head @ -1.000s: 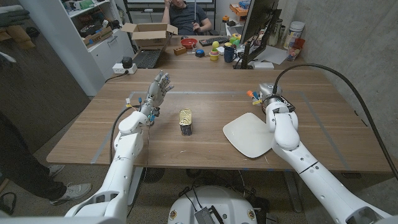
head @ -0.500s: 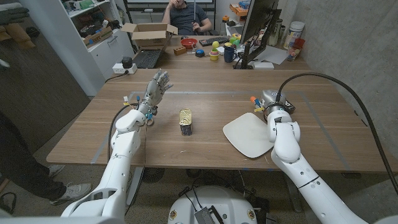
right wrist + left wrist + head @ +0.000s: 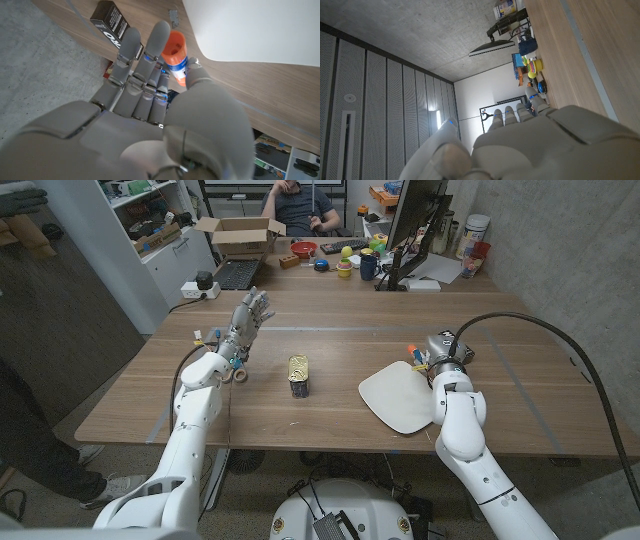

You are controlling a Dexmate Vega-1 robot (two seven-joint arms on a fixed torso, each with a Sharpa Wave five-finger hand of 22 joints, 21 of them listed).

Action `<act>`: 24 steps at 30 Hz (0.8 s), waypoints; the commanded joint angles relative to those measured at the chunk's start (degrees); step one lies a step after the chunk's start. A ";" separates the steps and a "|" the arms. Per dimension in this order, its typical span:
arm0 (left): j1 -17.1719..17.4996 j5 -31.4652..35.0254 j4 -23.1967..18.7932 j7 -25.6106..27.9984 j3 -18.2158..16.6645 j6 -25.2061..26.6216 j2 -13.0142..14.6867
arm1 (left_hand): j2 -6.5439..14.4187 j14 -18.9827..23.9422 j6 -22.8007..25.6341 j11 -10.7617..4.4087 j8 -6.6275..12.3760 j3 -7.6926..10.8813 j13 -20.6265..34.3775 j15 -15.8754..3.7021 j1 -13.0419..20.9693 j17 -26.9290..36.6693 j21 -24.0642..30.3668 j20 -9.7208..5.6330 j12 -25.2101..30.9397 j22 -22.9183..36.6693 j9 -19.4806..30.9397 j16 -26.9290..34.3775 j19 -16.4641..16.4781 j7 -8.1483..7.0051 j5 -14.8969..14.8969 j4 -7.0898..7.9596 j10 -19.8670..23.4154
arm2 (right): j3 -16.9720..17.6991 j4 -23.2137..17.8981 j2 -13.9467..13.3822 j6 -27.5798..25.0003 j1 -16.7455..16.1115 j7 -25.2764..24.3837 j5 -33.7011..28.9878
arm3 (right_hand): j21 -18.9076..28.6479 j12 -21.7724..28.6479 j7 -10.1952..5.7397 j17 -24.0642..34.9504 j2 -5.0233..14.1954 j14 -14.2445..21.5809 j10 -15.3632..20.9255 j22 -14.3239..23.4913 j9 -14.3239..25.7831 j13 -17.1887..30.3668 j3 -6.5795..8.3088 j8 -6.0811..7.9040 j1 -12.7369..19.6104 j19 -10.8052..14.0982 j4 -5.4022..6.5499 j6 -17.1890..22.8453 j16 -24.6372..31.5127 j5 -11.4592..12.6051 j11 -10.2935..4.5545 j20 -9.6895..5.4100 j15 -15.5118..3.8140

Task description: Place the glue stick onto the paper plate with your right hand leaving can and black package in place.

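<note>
My right hand [image 3: 436, 352] pinches the glue stick [image 3: 412, 353], an orange-capped tube, just above the far right corner of the white paper plate [image 3: 398, 398]. In the right wrist view the glue stick [image 3: 176, 56] sits between thumb and fingers, with the plate [image 3: 260, 30] close beside it and the black package [image 3: 111, 17] further off. The gold-topped can [image 3: 299, 367] stands mid-table with the black package [image 3: 300, 388] off to the right, beside my right hand. My left hand [image 3: 249, 318] is raised over the table's left part, fingers spread and holding nothing; its back [image 3: 535, 145] shows in the left wrist view.
Small blue and yellow wire plugs are attached to my left wrist. Behind the table are a cardboard box [image 3: 238, 235], a laptop [image 3: 236, 274], a monitor [image 3: 412, 220], toys and a seated person [image 3: 300, 202]. A black cable [image 3: 560, 350] arcs over the table's right side.
My right hand has carried the glue stick a little nearer the robot, along the plate's far right corner. The left hand stays raised, shifted slightly left.
</note>
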 commanded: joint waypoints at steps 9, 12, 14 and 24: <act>-0.41 -0.84 0.21 -1.96 -1.79 -0.18 0.71 | -0.01 0.09 -0.17 0.09 0.30 -0.33 0.13 0.13 -0.42 0.10 -0.27 0.41 0.24 0.33 0.28 -0.15 0.00 0.20 0.31 -0.17 -0.05 | 0.25 -4.60 5.44 0.89 -7.59 -1.85 -5.24 | 0.54 -0.03 -1.07 0.25 9.14 0.57 1.86 -0.08 0.15 0.35 0.55 0.16 9.50 -0.18 0.76 1.89 -0.36 0.32 -0.76 -7.77 -0.03; -0.29 -0.91 -0.07 -2.00 -2.04 -0.06 0.85 | 0.00 0.14 -0.18 0.07 0.29 -0.36 0.12 0.13 -0.41 0.10 -0.26 0.32 0.25 0.33 0.27 -0.14 0.18 0.21 0.32 -0.18 -0.03 | -0.07 -4.70 5.90 1.47 -8.12 -1.83 -5.75 | 0.64 -0.08 -1.10 0.23 9.12 0.58 1.93 -0.10 0.16 0.36 0.54 0.16 9.50 -0.11 0.77 1.96 -0.43 0.31 -0.75 -7.80 -0.03; -0.22 -0.79 -0.37 -2.11 -2.04 0.06 1.07 | 0.01 0.14 -0.16 0.06 0.29 -0.38 0.12 0.16 -0.40 0.10 -0.29 0.29 0.25 0.33 0.27 -0.14 0.17 0.19 0.33 -0.18 -0.03 | -0.02 -4.88 6.22 1.90 -8.40 -1.76 -5.51 | 0.63 -0.15 -1.09 0.23 9.11 0.59 1.99 -0.15 0.16 0.30 0.54 0.14 9.45 -0.17 0.81 1.98 -0.46 0.31 -0.68 -7.76 -0.03; -0.08 -1.00 -0.77 -2.73 -2.31 0.24 1.44 | 0.03 0.20 -0.12 0.13 0.30 -0.48 0.12 0.15 -0.37 0.09 -0.42 0.39 0.26 0.34 0.27 -0.14 0.31 0.13 0.37 -0.21 0.03 | -1.14 -5.19 7.89 2.73 -9.79 -2.85 -6.14 | 0.83 -0.26 -1.09 0.37 9.11 0.77 2.12 -0.22 0.17 0.47 0.60 0.14 9.55 -0.05 0.79 2.20 -0.48 0.32 -0.71 -7.81 -0.04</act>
